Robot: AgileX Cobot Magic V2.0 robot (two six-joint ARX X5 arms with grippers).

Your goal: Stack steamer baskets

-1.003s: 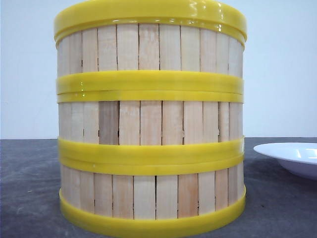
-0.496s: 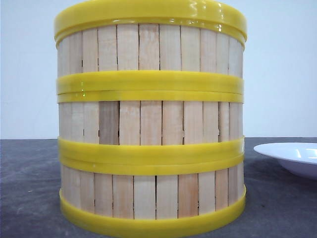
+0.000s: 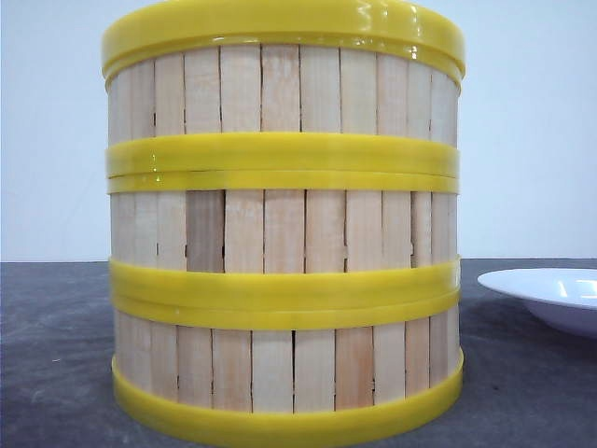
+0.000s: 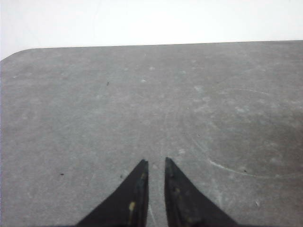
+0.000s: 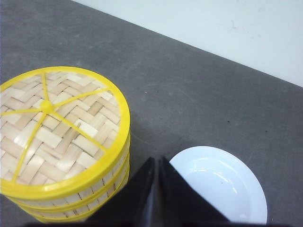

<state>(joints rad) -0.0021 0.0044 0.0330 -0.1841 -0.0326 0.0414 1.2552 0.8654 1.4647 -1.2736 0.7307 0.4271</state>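
Three steamer baskets stand stacked in one column, filling the front view: the top one (image 3: pixel 280 93), the middle one (image 3: pixel 280 233) and the bottom one (image 3: pixel 280 369). A flat yellow-rimmed woven lid (image 5: pixel 52 127) covers the stack (image 5: pixel 102 189). My right gripper (image 5: pixel 156 160) hovers above the table between the stack and a white plate, shut and holding nothing. My left gripper (image 4: pixel 155 161) is over bare grey table with only a narrow slit between its fingers, also holding nothing. No basket shows in the left wrist view, and neither gripper shows in the front view.
A white plate (image 5: pixel 220 184) lies on the dark grey table just right of the stack, its rim also showing as plate (image 3: pixel 550 294). A faint ring mark (image 4: pixel 246 137) is on the tabletop. The table's far edge (image 4: pixel 142 46) meets a white wall.
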